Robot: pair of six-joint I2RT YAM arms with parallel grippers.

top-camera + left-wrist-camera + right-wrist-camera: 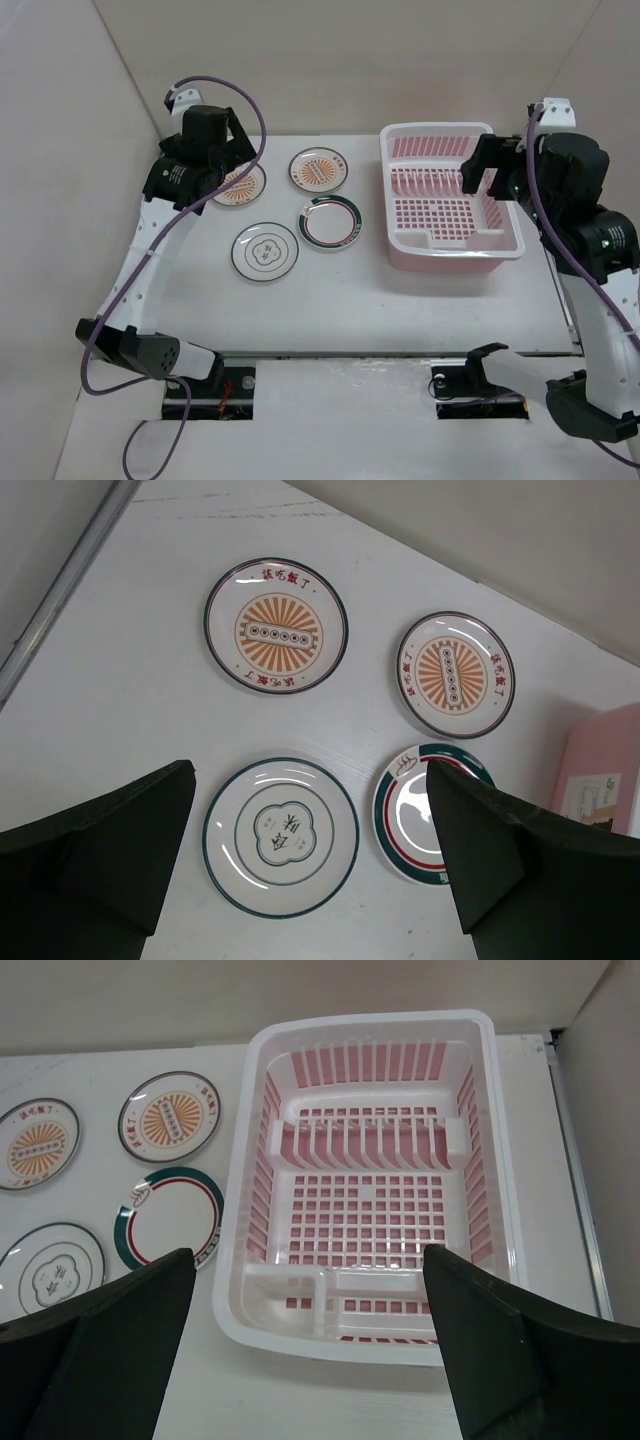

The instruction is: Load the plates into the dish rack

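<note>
Black left tool [310, 780] gapes empty above four small round white patterned plates [265, 250] lying flat and apart on the white counter [350, 310]; right tool [308, 1255] gapes empty over the pink rectangular plastic dish rack [445, 260], just right of them.

I see four small round white plates [265, 251] lying flat and close together, left of the pink rectangular plastic dish rack [445, 259]. Only narrow strips of white table [350, 310] run between them. On the near side the table is bare. Upright slot dividers [365, 1140] cross the rack's far half.
</note>
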